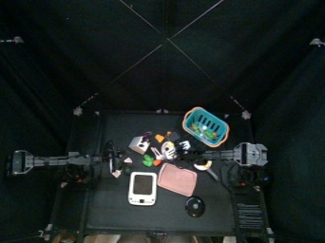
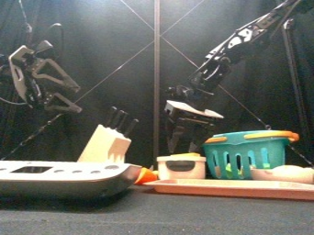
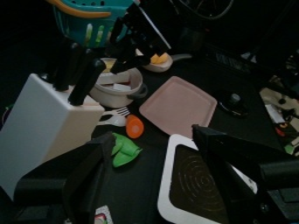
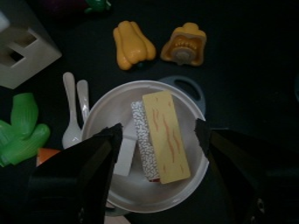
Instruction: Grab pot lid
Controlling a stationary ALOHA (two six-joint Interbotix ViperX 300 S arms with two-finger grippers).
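The pot lid (image 1: 195, 207), small, round and dark, lies near the table's front edge, in front of the pink board (image 1: 176, 177) and right of the white device (image 1: 143, 187). In the left wrist view it is a dark round shape (image 3: 233, 102) past the board. My right gripper (image 4: 163, 140) hangs open over a white bowl (image 4: 152, 149) holding a wooden block, well behind the lid (image 1: 178, 144). My left gripper (image 3: 158, 144) stands open at the table's left side (image 1: 112, 157), with nothing between its jaws. The front view does not show the lid.
A teal basket (image 1: 206, 121) stands at the back right. A white knife block (image 3: 47, 122) sits at the left. Two yellow peppers (image 4: 135, 44), a white spoon (image 4: 73, 105), a green toy (image 3: 122, 149) and an orange piece (image 3: 135, 127) lie around the bowl.
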